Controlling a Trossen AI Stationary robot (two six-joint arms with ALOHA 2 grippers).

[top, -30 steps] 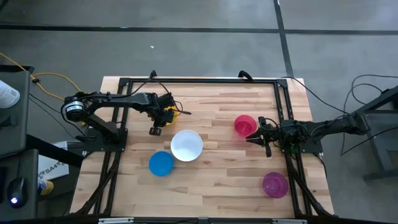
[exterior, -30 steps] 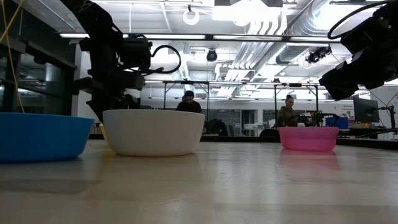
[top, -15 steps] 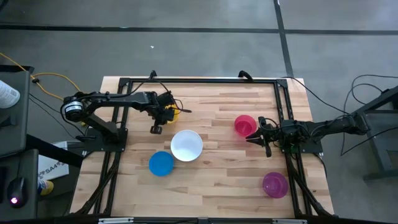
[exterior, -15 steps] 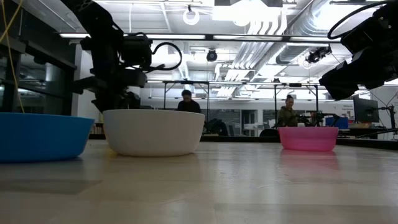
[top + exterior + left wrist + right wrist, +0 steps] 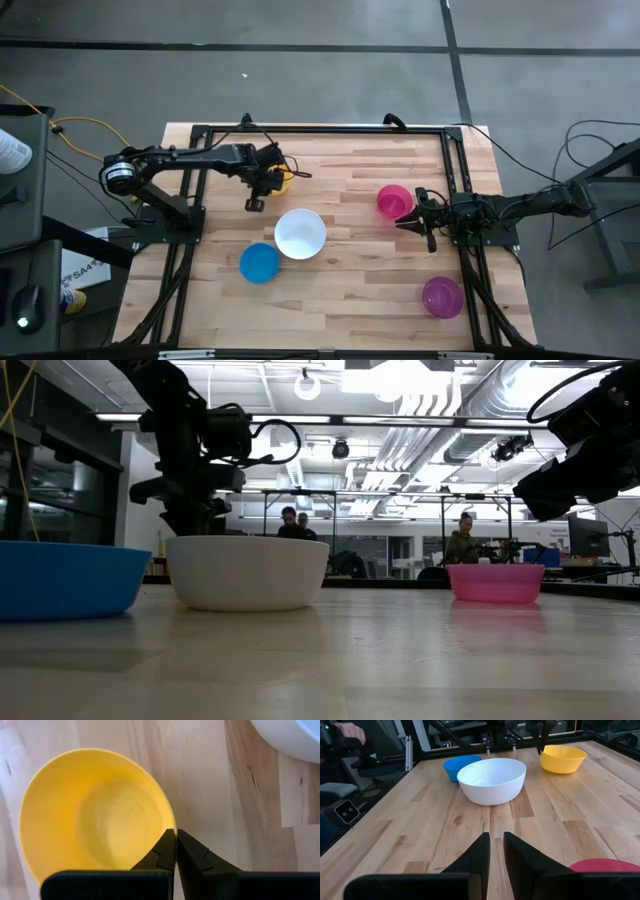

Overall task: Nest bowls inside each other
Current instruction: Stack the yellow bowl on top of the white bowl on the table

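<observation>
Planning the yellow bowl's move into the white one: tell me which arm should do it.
Left. Its gripper is shut on the yellow bowl rim, close to the white bowl. The right gripper sits by the pink bowl, farther off.

Smooth plastic bowls on a pale wooden table

The table is light wood in planks, with visible grain and a dull sheen in the low view. The yellow bowl, white bowl, blue bowl, pink-red bowl and purple bowl look like smooth plastic; the yellow one is matt inside with faint concentric rings. The left gripper has dark, matt fingers that look like plastic.
</observation>
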